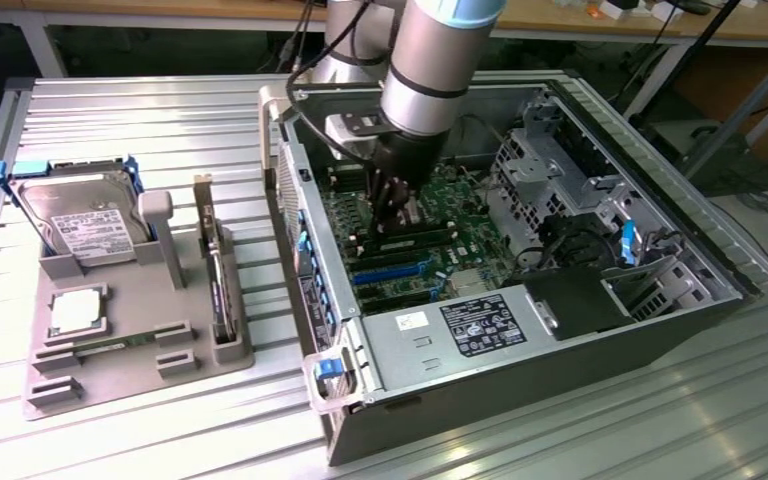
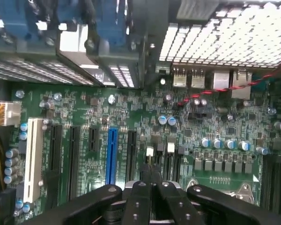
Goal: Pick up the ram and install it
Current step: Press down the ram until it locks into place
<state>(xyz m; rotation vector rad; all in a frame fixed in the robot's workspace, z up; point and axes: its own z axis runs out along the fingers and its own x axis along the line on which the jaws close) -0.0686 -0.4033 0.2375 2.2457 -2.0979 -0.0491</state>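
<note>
Open computer case and parts tray side by side on the table

The computer case (image 1: 518, 300) lies toward the exterior view's right with the motherboard (image 1: 411, 235) inside it; the gripper (image 1: 395, 215) reaches down over the board; the parts tray (image 1: 131, 330) sits to the exterior view's left, holding a hard drive (image 1: 84, 225) behind a processor chip (image 1: 77, 312)

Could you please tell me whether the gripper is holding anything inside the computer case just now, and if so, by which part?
It cannot be told: the gripper is down over the motherboard, but no ram stick is plainly visible between its fingers.

Open computer case (image 1: 518, 330), hard drive (image 1: 84, 225) on grey tray (image 1: 117, 375)
</note>
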